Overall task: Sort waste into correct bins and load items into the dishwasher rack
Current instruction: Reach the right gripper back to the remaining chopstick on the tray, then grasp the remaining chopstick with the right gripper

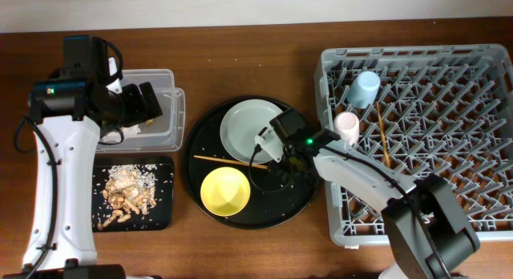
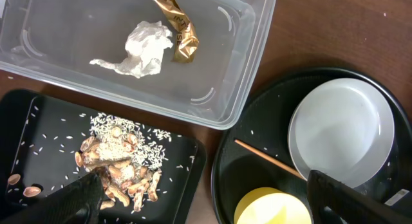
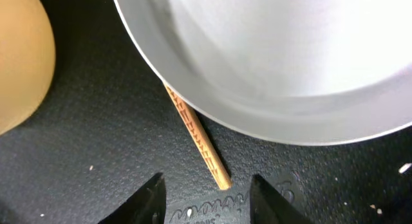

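The left gripper [image 1: 148,103] hangs over the clear tub [image 2: 244,69] with its fingers [image 2: 77,198] spread wide and nothing between them; inside the tub lie the crumpled white tissue [image 2: 143,50] and, just beside it, the brown-gold wrapper [image 2: 177,28]. Next to the tub sits the flat black tray [image 1: 160,219], holding the beige food scraps [image 2: 119,169] among scattered white grains.

The right gripper [image 3: 209,188] is low over the round black tray [image 1: 276,203]; its jaws stand partly apart on either side of the end of a wooden chopstick [image 3: 196,140] – the tip lies between them, touching neither finger. The chopstick lies flat on the tray, and part of it is hidden beneath the rim of the pale plate [image 3: 290,56]; the yellow bowl [image 1: 224,191] sits nearby on the same tray.

In the dishwasher rack [image 1: 481,56] are the light blue cup [image 1: 365,88] and the pink cup [image 1: 347,125] – both near its left edge; a second chopstick [image 1: 383,135] lies among the pegs beside them.
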Tool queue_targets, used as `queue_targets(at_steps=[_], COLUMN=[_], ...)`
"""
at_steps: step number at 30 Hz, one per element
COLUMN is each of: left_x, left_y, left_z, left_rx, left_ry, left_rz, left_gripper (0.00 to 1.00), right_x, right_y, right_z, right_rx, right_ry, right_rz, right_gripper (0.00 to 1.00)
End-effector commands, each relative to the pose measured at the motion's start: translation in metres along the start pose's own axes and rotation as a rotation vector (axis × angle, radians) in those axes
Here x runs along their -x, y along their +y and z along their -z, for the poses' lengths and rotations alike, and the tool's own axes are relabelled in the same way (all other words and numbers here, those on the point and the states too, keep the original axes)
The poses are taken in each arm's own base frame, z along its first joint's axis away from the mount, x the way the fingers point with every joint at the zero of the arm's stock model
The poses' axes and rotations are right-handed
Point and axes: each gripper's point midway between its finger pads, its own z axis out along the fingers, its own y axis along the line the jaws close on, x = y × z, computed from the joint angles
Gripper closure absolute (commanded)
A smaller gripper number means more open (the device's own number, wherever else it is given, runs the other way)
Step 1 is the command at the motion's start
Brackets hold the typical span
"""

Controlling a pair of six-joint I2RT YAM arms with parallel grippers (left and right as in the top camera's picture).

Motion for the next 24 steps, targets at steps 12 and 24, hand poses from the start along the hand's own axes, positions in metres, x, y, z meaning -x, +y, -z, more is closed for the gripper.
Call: queue_targets(at_steps=[12,24], left_x=[0.0,0.0], left_y=[0.002,0.002], left_z=[0.003,0.003], left_rx=[0.009,0.009], left_ry=[-0.01,-0.01], left_rz=[0.001,0.001], left_gripper=[0.0,0.0], right_x=[-0.002,-0.031], right_y=[0.013,0.043], right_z=[-0.019,-0.017], right_rx=[0.068,0.229], right_ry=[-0.026,0.085], right_rz=[0.018,-0.018], right_gripper=[0.58,0.51])
